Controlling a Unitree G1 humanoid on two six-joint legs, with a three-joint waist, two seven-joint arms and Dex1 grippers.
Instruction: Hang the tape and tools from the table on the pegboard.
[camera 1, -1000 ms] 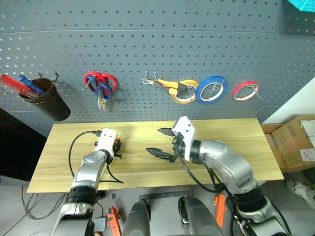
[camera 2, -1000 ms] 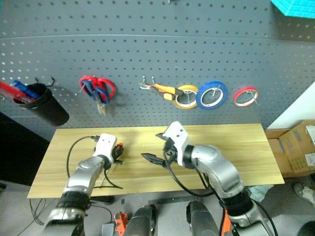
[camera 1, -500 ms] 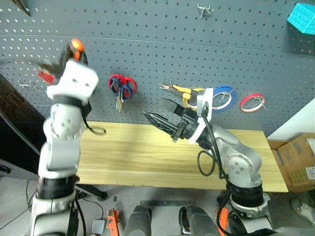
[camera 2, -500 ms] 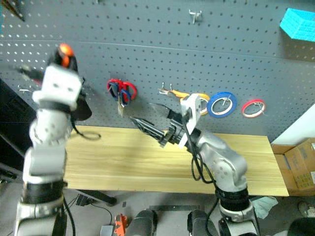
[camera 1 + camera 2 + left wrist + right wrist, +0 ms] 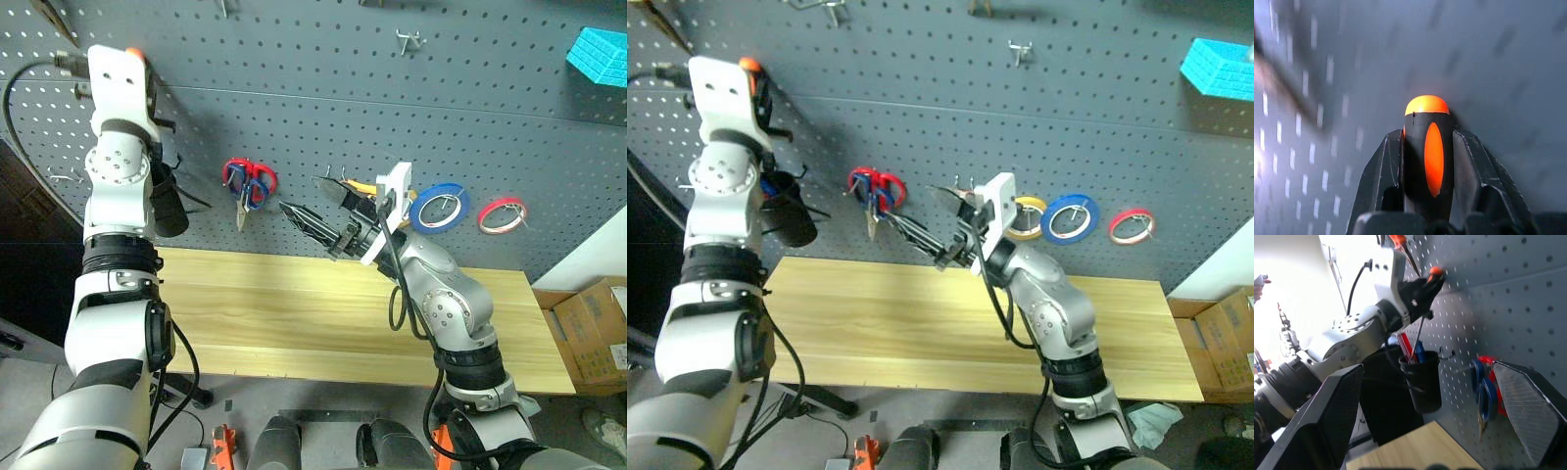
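the left gripper (image 5: 1427, 147) is clamping the orange-and-black screwdriver (image 5: 1427, 147) by its handle, high against the pegboard (image 5: 323, 108), with the shaft pointing down toward a dark cup (image 5: 1422, 379) hung on the board, which is already holding red and blue items. the right gripper (image 5: 318, 211) is hovering in front of the board with its jaws spread wide and nothing between them. by the look of things the job is nearing its end: the table (image 5: 294, 313) is lying bare, the blue tape (image 5: 439, 207) is hanging between a yellow ring (image 5: 1024, 217) and a red ring (image 5: 498, 214), the orange pliers (image 5: 358, 182) are sitting on hooks just beside the yellow ring, and the scissors (image 5: 248, 186) are hanging as a red-and-blue cluster. only the screwdriver appears left to place. the items crowding the cup may be narrowing the opening for it.
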